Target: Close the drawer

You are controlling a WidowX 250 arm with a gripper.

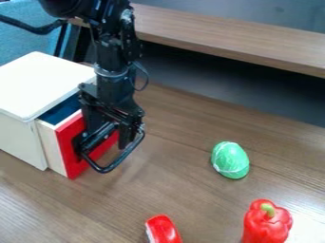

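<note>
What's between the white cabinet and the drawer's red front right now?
In the camera view, the drawer's pulled-out section lies between the white cabinet and the red front: its pale side wall and dark blue interior.

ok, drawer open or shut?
Partly open: its red front stands out from the white cabinet, and the pale side and dark blue inside show between them.

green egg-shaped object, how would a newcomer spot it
From the white cabinet with the red-fronted drawer, look right across the wooden table. The green egg-shaped object lies behind the red bell pepper. Pale lines cross its green surface; its neighbours are red.
</note>
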